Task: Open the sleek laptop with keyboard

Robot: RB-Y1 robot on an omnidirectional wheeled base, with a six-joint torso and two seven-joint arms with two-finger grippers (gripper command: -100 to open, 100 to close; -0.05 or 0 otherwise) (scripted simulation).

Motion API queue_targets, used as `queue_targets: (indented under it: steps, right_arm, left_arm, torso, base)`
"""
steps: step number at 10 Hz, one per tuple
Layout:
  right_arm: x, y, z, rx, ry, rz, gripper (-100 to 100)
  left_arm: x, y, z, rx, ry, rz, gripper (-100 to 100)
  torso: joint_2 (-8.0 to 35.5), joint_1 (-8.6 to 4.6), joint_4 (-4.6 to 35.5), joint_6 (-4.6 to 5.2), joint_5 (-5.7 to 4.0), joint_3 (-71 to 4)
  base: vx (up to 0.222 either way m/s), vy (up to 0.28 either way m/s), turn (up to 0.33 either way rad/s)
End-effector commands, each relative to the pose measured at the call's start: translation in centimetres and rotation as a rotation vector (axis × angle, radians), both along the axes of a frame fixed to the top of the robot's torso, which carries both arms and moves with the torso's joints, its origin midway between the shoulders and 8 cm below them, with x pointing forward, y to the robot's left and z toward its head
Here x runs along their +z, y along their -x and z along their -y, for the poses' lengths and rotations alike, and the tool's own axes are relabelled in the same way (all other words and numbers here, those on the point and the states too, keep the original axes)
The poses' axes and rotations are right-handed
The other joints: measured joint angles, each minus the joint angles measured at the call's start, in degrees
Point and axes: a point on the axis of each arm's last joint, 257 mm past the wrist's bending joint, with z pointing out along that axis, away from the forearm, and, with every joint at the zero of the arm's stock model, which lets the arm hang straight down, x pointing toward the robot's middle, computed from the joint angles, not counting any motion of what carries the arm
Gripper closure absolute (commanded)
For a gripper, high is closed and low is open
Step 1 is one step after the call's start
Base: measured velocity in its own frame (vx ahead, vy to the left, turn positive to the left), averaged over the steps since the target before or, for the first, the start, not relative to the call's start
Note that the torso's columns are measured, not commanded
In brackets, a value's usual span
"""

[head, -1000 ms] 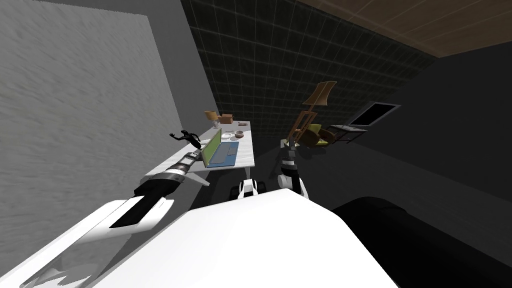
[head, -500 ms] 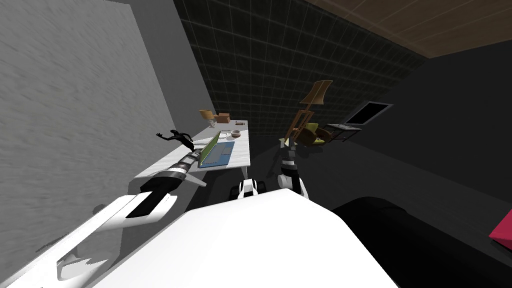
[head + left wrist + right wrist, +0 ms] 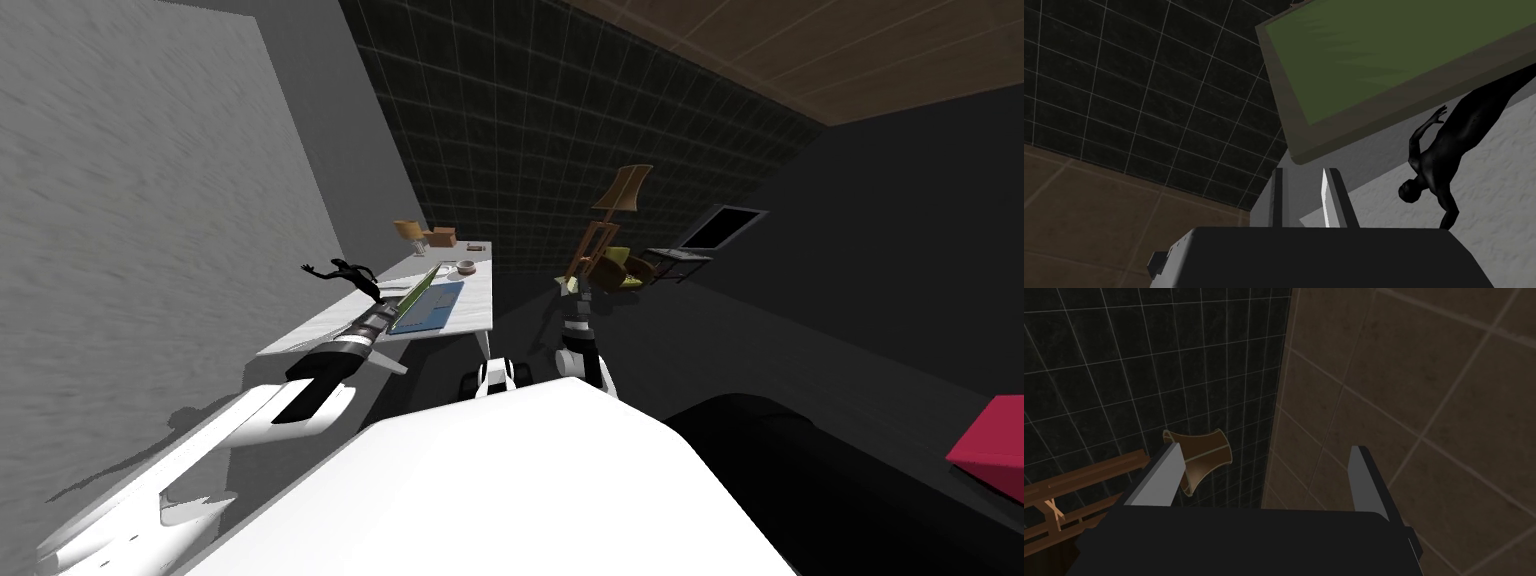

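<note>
Table (image 3: 478, 305) carries the laptop (image 3: 432, 305), lid raised, its green screen cut off in my left wrist view. Left gripper (image 3: 1304, 172), fingers nearly together, has the lid's corner just beyond its tips; I cannot tell if they touch. Right gripper (image 3: 1269, 450) hangs spread wide.

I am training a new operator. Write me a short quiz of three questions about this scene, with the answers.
1. True or false: the laptop on the white table is fully closed.
2. The left end effector is nearest to: A. the lampshade; B. the laptop; C. the red box.
3. Missing word: the laptop's screen is coloured ____.
Key: 1 false; 2 B; 3 green.
</note>
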Motion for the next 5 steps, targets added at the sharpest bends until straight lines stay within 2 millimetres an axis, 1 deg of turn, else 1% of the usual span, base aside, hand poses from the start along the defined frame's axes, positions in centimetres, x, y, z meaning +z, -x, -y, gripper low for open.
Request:
queue_targets:
  steps: [1,2,3,4,5]
  right_arm:
    - [0.0,0.0,0.0,0.000,0.000,0.000,0]
    - [0.0,0.0,0.0,0.000,0.000,0.000,0]
    - [0.0,0.0,0.0,0.000,0.000,0.000,0]
    - [0.0,0.0,0.0,0.000,0.000,0.000,0]
    - [0.0,0.0,0.0,0.000,0.000,0.000,0]
  left_arm:
    - [-1.8,-0.3,-1.6,0.021,-0.068,-0.024,100]
    - [-2.0,-0.6,-1.9,0.020,-0.108,-0.023,100]
    - [-2.4,-0.6,-2.2,0.026,-0.109,-0.030,100]
    - [-3.0,-0.8,-2.9,0.031,-0.150,-0.037,100]
    - [-3.0,-0.8,-2.9,0.031,-0.150,-0.037,100]
  torso:
    - [-0.03,0.05,0.04,-0.05,-0.04,-0.03]
    - [-0.06,0.09,0.04,-0.03,-0.03,-0.05]
    - [-0.11,0.01,0.01,0.06,-0.02,-0.08]
    - [-0.12,0.05,0.04,0.00,-0.06,-0.09]
    - [-0.06,0.01,0.08,0.00,-0.08,-0.07]
  base:
    - [-0.031,-0.079,-0.037]
    - [-0.043,-0.101,-0.050]
    - [-0.023,-0.073,-0.023]
    - [-0.017,-0.075,-0.029]
    - [-0.009,-0.056,-0.017]
